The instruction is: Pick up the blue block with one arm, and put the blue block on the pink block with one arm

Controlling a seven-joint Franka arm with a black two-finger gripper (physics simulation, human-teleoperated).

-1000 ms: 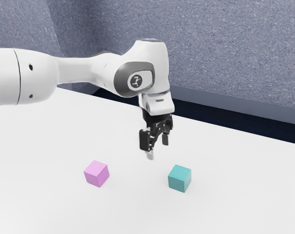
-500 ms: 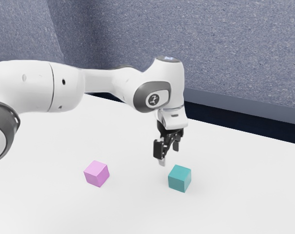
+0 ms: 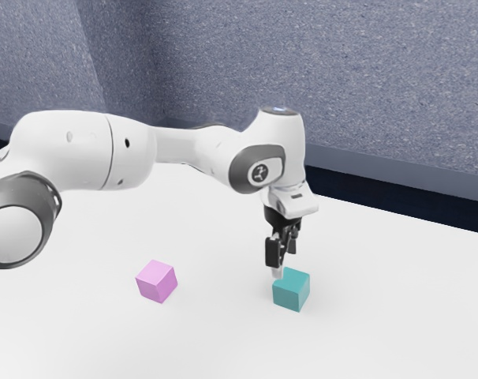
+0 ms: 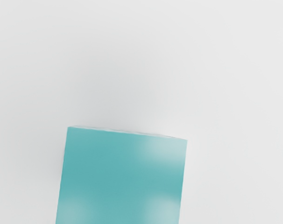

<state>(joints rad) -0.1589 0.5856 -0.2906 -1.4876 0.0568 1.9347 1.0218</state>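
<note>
**Item: hand moving in over blue block**

Since 1 second ago the hand is moving toward the exterior view's right and lower, now hanging just above the blue block's far-left upper edge. Hand: released, grasping nothing. 1 blue block is sitting on the white counter, directly under the wrist camera. 1 pink block is lying well apart, toward the exterior view's left.
</note>
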